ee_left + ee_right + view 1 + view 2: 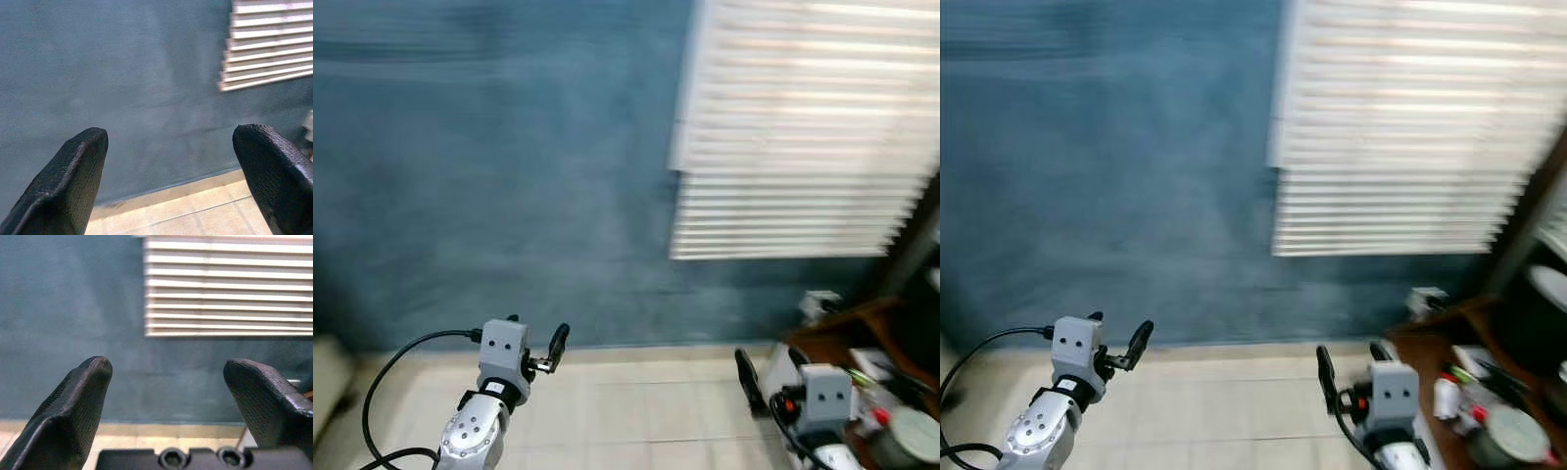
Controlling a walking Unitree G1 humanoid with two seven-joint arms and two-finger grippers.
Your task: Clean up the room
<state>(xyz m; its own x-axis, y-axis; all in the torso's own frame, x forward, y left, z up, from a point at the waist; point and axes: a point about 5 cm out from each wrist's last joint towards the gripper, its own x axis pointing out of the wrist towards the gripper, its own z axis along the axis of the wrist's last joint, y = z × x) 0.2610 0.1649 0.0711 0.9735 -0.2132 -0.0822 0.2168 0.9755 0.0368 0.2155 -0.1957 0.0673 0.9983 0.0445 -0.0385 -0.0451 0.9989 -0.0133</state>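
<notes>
Left eye view looks at a blue wall [509, 176] with white window blinds [803, 137] on its right half, and a pale tiled floor [626, 411] running along its foot. The picture is somewhat smeared, so small items are hard to read.

The left gripper [171, 166] is raised low on the left, over the tiles and well short of the wall; its two black fingers [68, 181] stand wide apart with nothing between them. A black cable [386, 382] loops from its wrist down toward the floor. The right gripper [168, 396] is raised on the right, also spread wide and holding nothing, facing the wall beneath the blinds.

Just beside the right arm, at the right edge, stands a dark brown wooden table [847, 328] crowded with clutter: a round grey container [1511, 434], a small white bottle [1446, 398], and what may be pens or markers [1474, 377] in red and green, though the blur leaves these uncertain. A small white object [819, 304] sits near the wall at the table's far corner. A pale edge of furniture [325, 377] shows at the far left.
</notes>
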